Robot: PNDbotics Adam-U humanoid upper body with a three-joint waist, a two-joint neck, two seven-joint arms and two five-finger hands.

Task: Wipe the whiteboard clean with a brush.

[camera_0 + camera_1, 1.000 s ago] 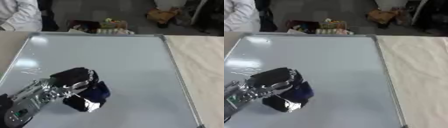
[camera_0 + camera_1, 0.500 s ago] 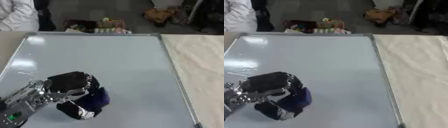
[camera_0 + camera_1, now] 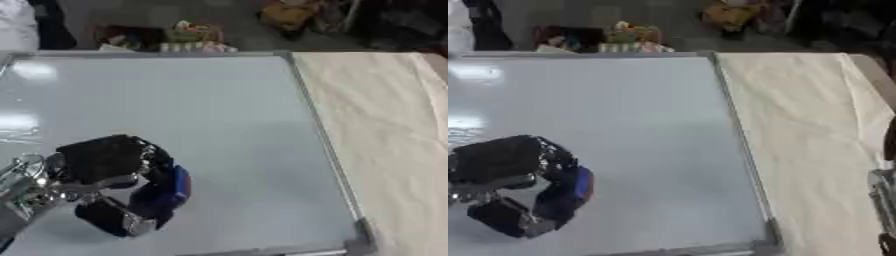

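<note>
A large whiteboard (image 3: 219, 110) lies flat before me, framed in grey, its surface looking blank with faint glare at the left. My left hand (image 3: 101, 160) rests on the board's near left part, fingers and thumb curled round a blue brush (image 3: 166, 192) that presses against the board. At the right edge of the right eye view a silver and dark part of my right hand (image 3: 883, 195) shows beside the table; how it stands is hidden.
A beige cloth-covered tabletop (image 3: 385, 125) runs along the board's right side. Beyond the far edge, on the floor, sit boxes and small colourful items (image 3: 188, 37). A person's white sleeve (image 3: 16, 25) shows at the far left.
The camera has shifted, so the board sits further left in view. My left hand has slid the blue brush a little toward the board's near edge.
</note>
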